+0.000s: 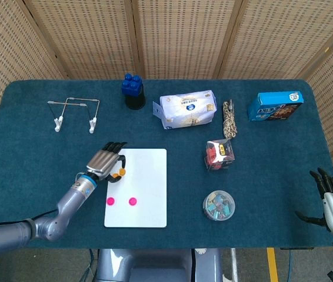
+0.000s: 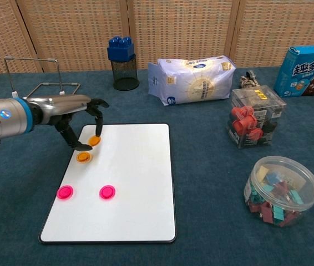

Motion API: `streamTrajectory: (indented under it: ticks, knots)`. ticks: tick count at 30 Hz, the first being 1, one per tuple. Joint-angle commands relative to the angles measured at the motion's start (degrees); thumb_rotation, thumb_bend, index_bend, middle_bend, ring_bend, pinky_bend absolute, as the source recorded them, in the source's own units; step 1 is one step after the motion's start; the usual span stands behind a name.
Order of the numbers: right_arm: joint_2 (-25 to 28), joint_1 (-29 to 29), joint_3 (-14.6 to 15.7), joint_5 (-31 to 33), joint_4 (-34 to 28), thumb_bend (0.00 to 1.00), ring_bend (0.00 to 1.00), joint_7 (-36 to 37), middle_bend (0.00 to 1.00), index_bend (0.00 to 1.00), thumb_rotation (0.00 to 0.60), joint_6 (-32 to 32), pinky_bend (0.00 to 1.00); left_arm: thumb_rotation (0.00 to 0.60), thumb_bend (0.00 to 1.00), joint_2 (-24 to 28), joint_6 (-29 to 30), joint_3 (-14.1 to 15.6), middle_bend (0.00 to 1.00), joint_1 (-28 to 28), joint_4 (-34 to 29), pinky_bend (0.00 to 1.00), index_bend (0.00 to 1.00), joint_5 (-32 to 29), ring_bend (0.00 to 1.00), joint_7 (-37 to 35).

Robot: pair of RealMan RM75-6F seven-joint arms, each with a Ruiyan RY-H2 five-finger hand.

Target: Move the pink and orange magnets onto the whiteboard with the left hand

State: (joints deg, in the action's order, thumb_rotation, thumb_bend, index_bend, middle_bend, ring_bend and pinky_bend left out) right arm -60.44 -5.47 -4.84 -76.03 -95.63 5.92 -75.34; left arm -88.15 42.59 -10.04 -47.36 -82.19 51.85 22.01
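Note:
The whiteboard (image 1: pixel 149 194) (image 2: pixel 137 183) lies flat in front of me. On it are one orange magnet (image 2: pixel 83 157) (image 1: pixel 115 175) near the upper left and two pink magnets (image 2: pixel 65 192) (image 2: pixel 107 192) lower down, which the head view shows too (image 1: pixel 110 201) (image 1: pixel 132 201). My left hand (image 1: pixel 105 160) (image 2: pixel 71 113) reaches over the board's upper left corner. It pinches a second orange magnet (image 2: pixel 94 141) (image 1: pixel 121 171) between thumb and a finger, just above the board. My right hand (image 1: pixel 331 200) hovers above the table's right front edge with fingers apart, holding nothing.
A wire stand (image 1: pixel 75 111) (image 2: pixel 40 83) sits behind the left hand. Along the back are a black cup with a blue brick (image 1: pixel 133 91), a white packet (image 1: pixel 187 109), a rope (image 1: pixel 230 117) and a blue box (image 1: pixel 275 106). A clear clip box (image 1: pixel 218 155) and round tub (image 1: pixel 218 205) stand right of the board.

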Motion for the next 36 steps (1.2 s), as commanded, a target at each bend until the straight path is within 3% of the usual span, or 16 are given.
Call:
streamTrajectory:
  ticks: [1,7,27,31,36]
  knots:
    - [0.1,0.0,0.0,0.1,0.0,0.18,0.00,0.3,0.00,0.00,0.600,0.1,0.00,0.600,0.29,-2.5,-0.9,0.2,0.00,-2.8,0.4,0.00,0.51,-3.8,0.00,2.9]
    - [0.1,0.0,0.0,0.0,0.1,0.18,0.00,0.6,0.00,0.00,0.600,0.2,0.00,0.600,0.29,-3.4,0.3,1.5,0.00,-4.2,0.4,0.00,0.51,-7.3,0.00,5.1]
    - [0.4,0.2,0.0,0.0,-0.3,0.18,0.00,1.6,0.00,0.00,0.600,0.3,0.00,0.600,0.27,-6.1,2.4,2.8,0.00,-6.4,2.5,0.00,0.50,-9.8,0.00,5.6]
    - [0.4,0.2,0.0,0.0,-0.3,0.18,0.00,1.6,0.00,0.00,0.600,0.2,0.00,0.600,0.26,-6.2,2.3,3.0,0.00,-6.7,2.6,0.00,0.37,-10.3,0.00,5.9]
    - [0.4,0.2,0.0,0.0,-0.3,0.18,0.00,1.5,0.00,0.00,0.600,0.2,0.00,0.600,0.26,-5.9,2.1,3.1,0.00,-6.8,2.3,0.00,0.32,-10.2,0.00,5.3]
